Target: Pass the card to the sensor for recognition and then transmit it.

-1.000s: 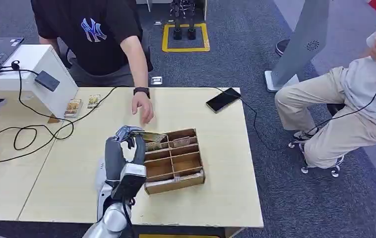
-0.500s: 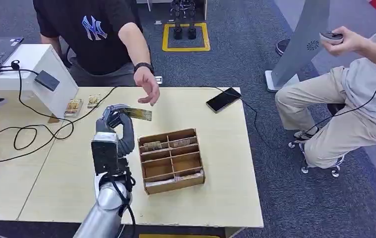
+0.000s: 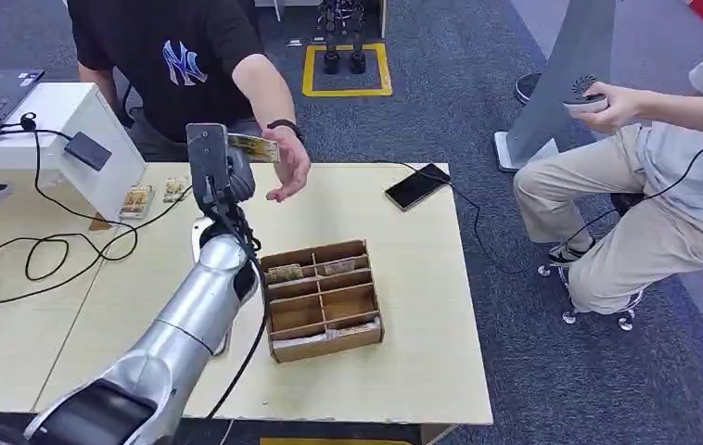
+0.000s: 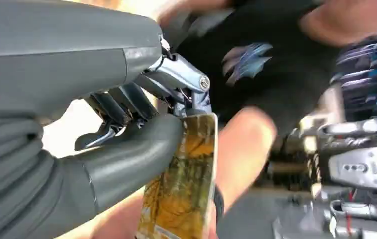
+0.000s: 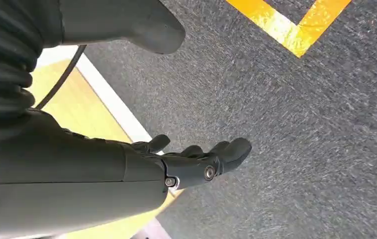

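Note:
My left hand is raised high over the far side of the table and pinches a yellow-brown picture card between thumb and fingers. The left wrist view shows the same card held by my left hand. A person's open palm is right beside the card's free end, just short of touching it. The black sensor hangs on the white box at the far left. My right hand hangs over grey carpet, fingers loosely apart, holding nothing.
A wooden divided card box with cards in several slots stands mid-table. A black phone lies at the far right edge, cables trail at left, two small cards sit by the white box. A seated person holds a controller at right.
My left hand has lifted the card out of the wooden box and carried it up and away toward the person. The person's hand rose from the table to meet it, palm open.

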Robot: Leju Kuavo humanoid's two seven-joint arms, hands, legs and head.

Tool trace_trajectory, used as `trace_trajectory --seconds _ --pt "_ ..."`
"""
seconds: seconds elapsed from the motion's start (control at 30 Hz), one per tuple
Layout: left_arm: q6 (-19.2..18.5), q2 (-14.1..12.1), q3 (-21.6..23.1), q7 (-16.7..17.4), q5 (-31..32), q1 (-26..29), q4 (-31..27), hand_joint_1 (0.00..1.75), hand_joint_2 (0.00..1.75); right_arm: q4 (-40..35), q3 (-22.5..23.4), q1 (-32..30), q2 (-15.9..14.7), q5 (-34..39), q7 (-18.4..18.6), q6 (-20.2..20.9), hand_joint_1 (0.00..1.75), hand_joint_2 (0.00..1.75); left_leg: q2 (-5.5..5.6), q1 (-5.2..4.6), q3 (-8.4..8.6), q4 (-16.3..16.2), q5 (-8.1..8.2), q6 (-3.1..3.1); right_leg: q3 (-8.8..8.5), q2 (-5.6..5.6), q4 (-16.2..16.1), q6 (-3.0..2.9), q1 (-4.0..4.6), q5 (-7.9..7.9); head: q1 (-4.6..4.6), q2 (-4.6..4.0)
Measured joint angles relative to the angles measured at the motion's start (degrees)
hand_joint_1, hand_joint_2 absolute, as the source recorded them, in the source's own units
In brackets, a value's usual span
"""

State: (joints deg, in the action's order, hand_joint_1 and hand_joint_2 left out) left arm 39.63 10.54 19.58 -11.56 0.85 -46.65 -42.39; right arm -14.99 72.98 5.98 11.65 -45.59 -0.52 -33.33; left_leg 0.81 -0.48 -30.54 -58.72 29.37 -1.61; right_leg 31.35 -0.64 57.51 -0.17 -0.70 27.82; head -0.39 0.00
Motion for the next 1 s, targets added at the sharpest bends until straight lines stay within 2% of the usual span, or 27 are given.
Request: trace_trajectory --seconds 0.07,0.1,0.3,0.33,0.37,0.57,1.0 --pt "0.2 0.3 -4.9 1.5 11.2 -1.4 3.4 1.75 1.75 0.1 -0.3 0.0 0.0 -0.1 0.1 0.1 0.0 1.75 0.0 0.0 0.01 0.0 0.0 0.0 0.02 -0.01 0.0 0.0 0.0 0.01 -0.02 0.0" --pt "0.3 0.5 -7.1 1.9 15.0 -1.9 4.7 1.75 1.75 0.2 -0.5 0.0 0.0 -0.1 0.2 0.2 0.0 1.75 0.01 0.0 0.0 0.0 0.0 0.0 0.03 0.0 0.0 0.0 0.0 0.01 0.0 0.0" --pt "0.5 1.5 -17.2 4.0 29.3 -2.5 8.7 1.75 1.75 0.4 -1.1 0.1 -0.1 -0.4 0.5 0.9 0.0 1.75 0.02 0.0 -0.04 0.0 0.0 0.0 0.04 0.0 0.0 0.0 0.0 0.02 -0.02 0.0" --pt "0.5 1.6 -18.9 3.9 31.4 -2.4 9.1 1.36 1.75 0.4 -1.2 0.1 -0.1 -0.5 0.5 0.9 0.0 1.75 0.04 0.0 -0.05 0.0 0.0 0.0 0.05 0.01 0.0 0.0 0.0 0.02 0.0 0.0" --pt "0.5 1.8 -20.5 3.6 32.6 -2.4 9.6 0.0 1.75 0.5 -1.2 0.1 -0.1 -0.6 0.5 0.9 0.0 1.75 0.05 0.0 -0.05 0.0 0.0 0.0 0.05 0.02 0.0 0.0 0.0 0.02 -0.02 0.0" --pt "0.5 2.7 -26.2 -0.8 32.0 -1.5 11.3 0.0 1.75 0.6 -1.6 0.1 -0.1 -0.6 0.6 0.9 0.0 1.75 0.04 -0.01 -0.07 0.0 0.0 0.0 0.05 0.01 0.0 0.0 0.0 0.01 0.0 0.0" --pt "0.5 3.6 -29.5 -1.6 31.8 -1.4 11.8 0.0 1.75 0.6 -2.1 0.1 -0.1 -0.6 0.6 0.9 0.0 1.75 0.03 0.0 -0.07 0.0 0.0 0.0 0.07 0.02 0.0 0.0 0.0 0.01 -0.02 0.0"
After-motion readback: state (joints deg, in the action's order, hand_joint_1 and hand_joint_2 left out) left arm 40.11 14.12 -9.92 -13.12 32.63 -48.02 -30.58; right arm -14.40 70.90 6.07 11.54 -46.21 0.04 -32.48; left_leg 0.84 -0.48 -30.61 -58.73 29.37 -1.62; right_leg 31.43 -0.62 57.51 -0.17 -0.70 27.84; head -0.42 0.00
